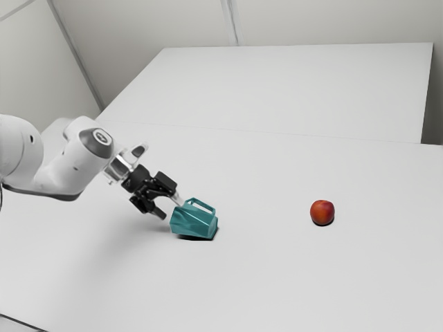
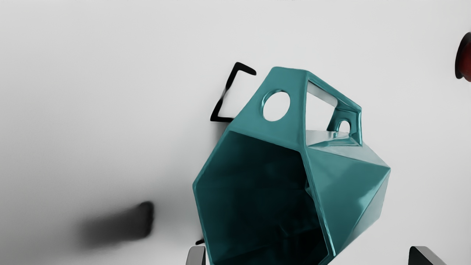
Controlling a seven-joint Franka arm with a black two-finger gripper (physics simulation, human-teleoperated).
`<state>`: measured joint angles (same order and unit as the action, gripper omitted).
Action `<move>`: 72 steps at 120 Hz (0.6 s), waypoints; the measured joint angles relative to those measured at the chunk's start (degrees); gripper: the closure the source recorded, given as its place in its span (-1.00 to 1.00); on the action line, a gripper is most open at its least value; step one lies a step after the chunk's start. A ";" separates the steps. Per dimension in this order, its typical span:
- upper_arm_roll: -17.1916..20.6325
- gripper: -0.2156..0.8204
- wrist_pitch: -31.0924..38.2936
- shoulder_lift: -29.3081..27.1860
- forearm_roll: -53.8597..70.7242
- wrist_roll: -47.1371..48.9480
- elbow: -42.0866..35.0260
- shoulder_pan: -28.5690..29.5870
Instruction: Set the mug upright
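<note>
Evidently, in the exterior view the mug (image 1: 194, 221) lies on its side on the table (image 1: 277, 277), handle up, probably kept from rolling by its flat facets. The gripper (image 1: 171, 208) is at its mouth end, perhaps to take the rim. In the wrist view the fingers (image 2: 195, 256) stand wide apart, clamped on nothing; whether one brushes the mug, I cannot tell.

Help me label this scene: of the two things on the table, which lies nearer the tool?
The teal mug, lying on its side, mouth toward the tool; the red fruit sits farther off, toward the exterior view's right.
</note>
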<state>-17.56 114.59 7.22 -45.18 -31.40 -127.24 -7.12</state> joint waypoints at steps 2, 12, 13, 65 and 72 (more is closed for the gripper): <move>-0.01 -0.58 -0.01 0.28 -0.49 -0.42 0.06 0.00; -0.02 -0.58 -0.03 1.47 -3.07 -2.57 0.23 -0.02; -0.02 -0.58 -0.04 1.57 -3.28 -2.78 0.27 -0.02; 0.01 -0.12 -2.01 5.09 -13.46 -10.55 1.54 -0.32; 0.01 0.12 -2.16 5.11 -13.95 -11.23 1.52 -0.48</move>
<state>-17.55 112.43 12.33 -59.12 -42.64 -125.72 -7.60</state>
